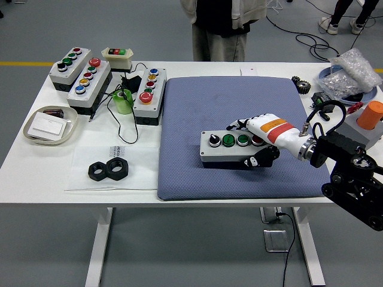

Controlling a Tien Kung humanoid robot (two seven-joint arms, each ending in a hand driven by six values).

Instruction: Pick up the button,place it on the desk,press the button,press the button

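Note:
A grey button box [227, 149] with a black knob, two green buttons and a red one lies on the blue mat [197, 113], near its front middle. My right hand [254, 143] comes in from the right and is shut on the box's right end: white fingers over the top, thumb at the front face. The red button is partly hidden under the fingers. The left arm is out of view.
Three more button boxes [149, 92] and a small switch box [117, 57] stand at the back left, with a green tape roll [124, 100]. A tray [51, 125] and black nuts [109, 170] lie front left. An orange-topped box [372, 116] is at right. A person stands behind the table.

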